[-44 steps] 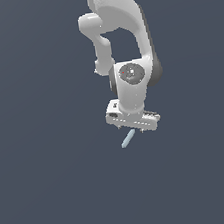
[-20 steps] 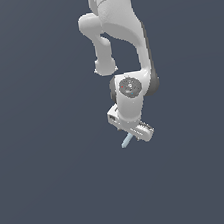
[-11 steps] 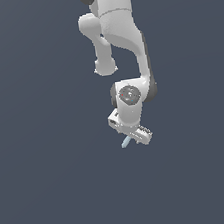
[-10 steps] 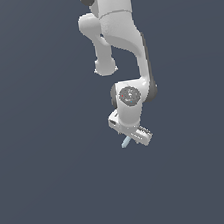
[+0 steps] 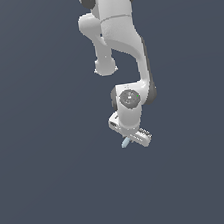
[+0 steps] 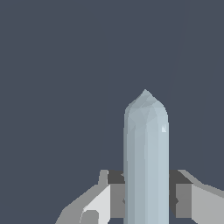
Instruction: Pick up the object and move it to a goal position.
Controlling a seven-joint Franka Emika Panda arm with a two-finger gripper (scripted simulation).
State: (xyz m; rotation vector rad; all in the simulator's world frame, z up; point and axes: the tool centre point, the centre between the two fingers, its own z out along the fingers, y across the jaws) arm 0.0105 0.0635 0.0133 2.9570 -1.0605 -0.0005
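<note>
Tool (image 5: 129,138) is pinching the pale blue-grey rod (image 6: 146,162) between its fingers; rod's long axis juts straight out past the fingertips, tip (image 5: 125,143) poking below the tool.

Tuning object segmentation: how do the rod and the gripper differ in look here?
Colour: the rod is pale blue-grey, the gripper white with darker fingers.
Size: in the exterior view the rod is far shorter than the gripper is wide.
Shape: the rod is slim and pointed, the gripper blocky.
Both sit at the arm's tip, touching.
</note>
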